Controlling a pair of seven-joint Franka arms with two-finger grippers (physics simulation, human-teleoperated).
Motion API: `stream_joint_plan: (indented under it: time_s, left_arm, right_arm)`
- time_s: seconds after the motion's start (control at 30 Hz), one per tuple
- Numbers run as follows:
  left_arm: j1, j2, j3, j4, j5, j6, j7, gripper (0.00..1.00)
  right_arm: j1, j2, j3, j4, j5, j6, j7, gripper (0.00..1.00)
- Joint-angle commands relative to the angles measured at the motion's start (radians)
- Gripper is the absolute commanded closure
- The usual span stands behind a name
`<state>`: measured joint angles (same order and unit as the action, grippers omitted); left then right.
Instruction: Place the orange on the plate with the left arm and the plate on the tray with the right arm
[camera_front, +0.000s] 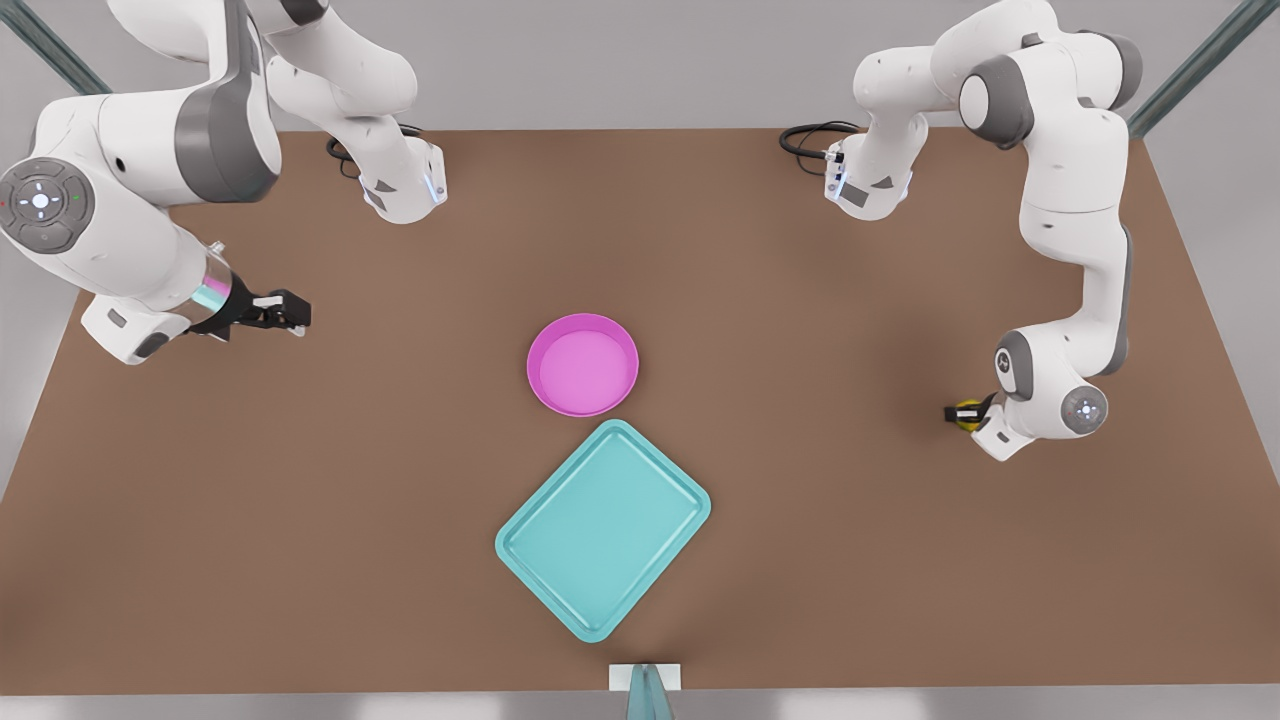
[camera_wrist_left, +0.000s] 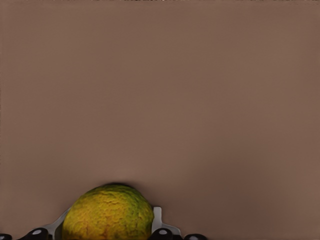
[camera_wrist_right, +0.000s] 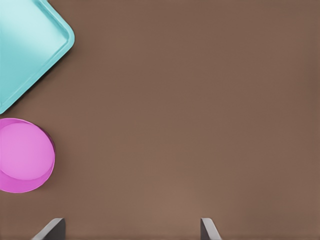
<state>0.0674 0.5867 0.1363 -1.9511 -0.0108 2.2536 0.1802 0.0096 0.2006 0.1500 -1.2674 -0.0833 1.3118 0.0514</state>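
Note:
The yellow-green orange (camera_front: 969, 414) (camera_wrist_left: 107, 214) rests low over the brown table at the front view's right. My left gripper (camera_front: 961, 413) (camera_wrist_left: 107, 222) is shut on it, and a pale finger (camera_wrist_left: 157, 219) presses against its side. The empty magenta plate (camera_front: 583, 364) (camera_wrist_right: 22, 155) lies mid-table. Just in front of it is the teal tray (camera_front: 603, 528) (camera_wrist_right: 25, 50), turned diagonally and apart from the plate. My right gripper (camera_front: 288, 312) (camera_wrist_right: 132, 229) hovers open at the front view's left, well away from the plate, with nothing between its fingers.
Both arm bases (camera_front: 405, 185) (camera_front: 865, 185) stand at the table's back edge, with a black cable loop (camera_front: 810, 140) by the one at the front view's right. A white block with a teal post (camera_front: 645, 682) sits at the front edge. Bare table (camera_front: 800, 420) lies between orange and plate.

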Motion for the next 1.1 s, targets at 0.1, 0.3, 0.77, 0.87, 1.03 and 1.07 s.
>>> stream_joint_plan:
  time_s: [0.1, 0.3, 0.77, 0.87, 1.03, 1.07]
  left_arm:
    - [-0.004, -0.019, -0.001, 0.001, 0.000, -0.011, 0.007, 0.28]
    - [-0.153, -0.177, -0.256, 0.000, -0.011, -0.235, -0.312, 0.28]
    - [-0.761, 0.294, -0.340, 0.772, -0.054, -0.253, -1.275, 0.27]
    - [-0.767, 0.298, -0.342, 0.761, -0.055, -0.253, -1.291, 0.27]
    - [-0.787, 0.292, -0.342, 0.756, -0.054, -0.313, -1.291, 0.00]
    - [-0.778, 0.214, -0.331, 0.756, -0.057, -0.509, -1.280, 0.00]
  right_arm:
    - [0.000, -0.001, 0.000, -0.001, 0.004, 0.000, 0.002, 0.00]
    - [0.000, -0.001, 0.000, 0.000, 0.004, 0.001, 0.002, 0.00]
    - [-0.013, -0.001, -0.001, 0.000, 0.004, 0.000, -0.002, 0.00]
    - [-0.016, -0.001, -0.001, 0.000, 0.004, 0.000, 0.001, 0.00]
    - [-0.016, -0.001, -0.001, 0.000, 0.004, 0.000, 0.001, 0.00]
    - [-0.011, 0.000, -0.001, 0.000, 0.002, 0.003, -0.013, 0.00]
